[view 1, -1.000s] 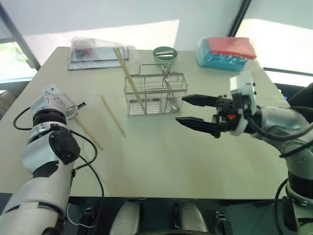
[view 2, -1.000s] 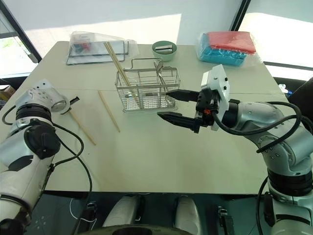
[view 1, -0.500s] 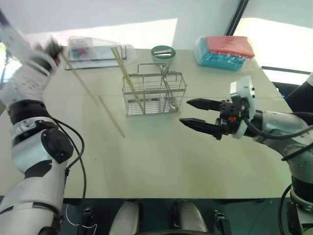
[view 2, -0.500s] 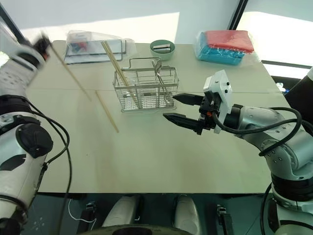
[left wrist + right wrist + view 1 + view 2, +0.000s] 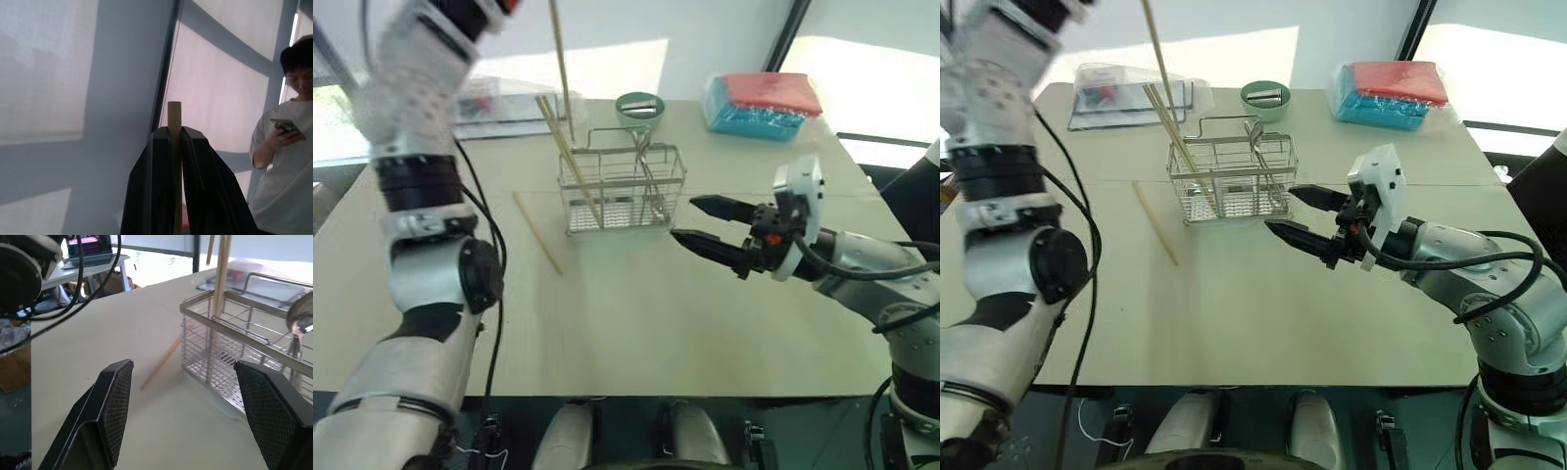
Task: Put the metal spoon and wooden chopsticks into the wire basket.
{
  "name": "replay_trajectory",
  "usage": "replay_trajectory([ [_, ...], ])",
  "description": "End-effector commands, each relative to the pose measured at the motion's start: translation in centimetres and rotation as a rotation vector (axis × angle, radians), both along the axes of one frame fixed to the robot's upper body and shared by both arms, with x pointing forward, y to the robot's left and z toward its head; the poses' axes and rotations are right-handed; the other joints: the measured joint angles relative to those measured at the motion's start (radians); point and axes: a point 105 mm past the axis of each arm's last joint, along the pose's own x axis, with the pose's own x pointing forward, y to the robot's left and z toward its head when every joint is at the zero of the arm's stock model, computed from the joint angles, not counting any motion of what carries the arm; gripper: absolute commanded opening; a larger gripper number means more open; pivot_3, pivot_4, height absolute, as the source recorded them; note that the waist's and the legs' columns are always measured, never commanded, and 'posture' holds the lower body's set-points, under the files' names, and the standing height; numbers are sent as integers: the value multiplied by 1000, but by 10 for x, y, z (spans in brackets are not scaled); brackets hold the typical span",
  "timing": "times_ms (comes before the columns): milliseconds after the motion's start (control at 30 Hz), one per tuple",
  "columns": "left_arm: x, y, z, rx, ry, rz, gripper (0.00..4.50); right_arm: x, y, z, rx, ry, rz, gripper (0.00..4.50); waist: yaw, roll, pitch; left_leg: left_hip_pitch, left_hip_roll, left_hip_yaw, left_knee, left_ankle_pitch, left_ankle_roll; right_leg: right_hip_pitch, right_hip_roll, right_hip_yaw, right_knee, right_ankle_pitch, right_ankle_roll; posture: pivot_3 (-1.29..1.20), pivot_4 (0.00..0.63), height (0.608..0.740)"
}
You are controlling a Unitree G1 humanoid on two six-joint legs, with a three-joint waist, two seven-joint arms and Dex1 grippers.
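Nearest the robot, the right gripper (image 5: 703, 224) hangs level over the table (image 5: 636, 313), its two black fingers spread wide with nothing between them, pointing toward the right end of the wire basket (image 5: 625, 191) from just beside it.

A little further out on the left, one loose chopstick (image 5: 538, 232) lies flat on the table, slanting away from the basket's near left corner and well apart from both grippers.

The basket stands upright beyond that. The metal spoon (image 5: 649, 176) already stands in its right-hand part, and two chopsticks (image 5: 570, 157) lean in its left end, their tops tilted back and left.

Highest and furthest, the left gripper (image 5: 168, 147) is pinched tight on another chopstick (image 5: 560, 59), gripped near its upper end. That stick hangs almost vertical, with its lower tip just above the basket's left rear edge. So the stick's long axis already points down at the basket, and the left arm is the one placed to lower it in, probably after a small shift toward the near side to clear the rim.
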Motion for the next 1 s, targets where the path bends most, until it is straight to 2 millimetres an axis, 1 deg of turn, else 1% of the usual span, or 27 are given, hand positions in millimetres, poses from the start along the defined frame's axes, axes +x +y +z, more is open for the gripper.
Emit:
replay_trajectory([
  [33, 2, 0, -5, 57, -58, 30, 12, -7, -2, 15, 31, -63, -15, 3397, -11, 0, 0, 0, 0, 0, 0, 0, 0, -1, 0, 0, 0, 0, 0, 0, 150, 667],
  [233, 16, -14, -45, 143, -28, 36, 12, -6, -6, 19, 41, -62, -48, 3397, -14, 0, 0, 0, 0, 0, 1, -1, 2, 1, 0, 0, 0, 0, 0, 0, 150, 667],
  [367, 22, -16, -71, 143, 27, 45, 12, -5, -8, 18, 40, -60, -63, 3397, -14, 0, 0, 0, 0, -1, 1, -1, 3, 1, 0, 0, 0, 0, 0, 0, 150, 667],
  [467, 22, -17, -86, 136, 56, 49, 12, -5, -9, 17, 39, -58, -66, 3397, -14, 0, 0, -1, 0, -1, 1, -2, 3, 1, 0, 0, -1, 0, 0, 0, 150, 667],
  [567, 19, -17, -94, 104, 85, 40, 1190, -3, -12, 17, 40, -56, -71, 3397, -13, 0, 0, -1, 0, -1, 1, -2, 3, 0, 0, 0, -1, 0, 0, 0, 150, 667],
  [600, 17, -17, -94, 99, 87, 33, 1667, -2, -13, 18, 42, -55, -73, 3397, -13, 0, 0, -1, 0, -1, 1, -2, 3, 0, 0, 0, -1, 0, 0, 0, 150, 667],
  [667, 12, -18, -93, 94, 86, 20, 2807, 1, -15, 18, 43, -53, -77, 3397, -14, 0, 0, -1, 0, -1, 1, -2, 3, 0, 0, 0, -1, 0, 0, 0, 150, 667],
  [700, 9, -18, -91, 93, 85, 16, 3234, 2, -15, 18, 43, -52, -77, 3397, -14, 0, 0, -1, 0, -1, 1, -2, 3, 0, 0, 0, -1, 0, 0, 0, 150, 667],
  [767, 6, -13, -87, 88, 89, 29, 4413, 3, -14, 18, 41, -52, -72, 3397, -14, 0, 0, -1, 0, -1, 1, -2, 3, 1, 0, 0, -1, 0, 0, 0, 150, 667],
  [900, 2, 0, -72, 73, 87, 76, 4467, 5, -11, 17, 40, -47, -61, 3397, -15, 0, 0, -1, 0, -1, 1, -2, 3, 1, 0, 0, -1, 0, 0, 0, 150, 667],
  [967, 0, 13, -55, 41, 77, 130, 4467, 7, -9, 16, 34, -47, -52, 3397, -15, 0, 0, 0, 0, -1, 1, -2, 3, 0, 0, 0, 0, 0, 0, 0, 150, 667],
  [1000, 1, 23, -47, 9, 86, 170, 4467, 7, -8, 15, 30, -48, -46, 3397, -15, 0, 0, 0, 1, -1, 1, -2, 3, 0, 1, 0, 0, 0, 0, 0, 150, 667],
])
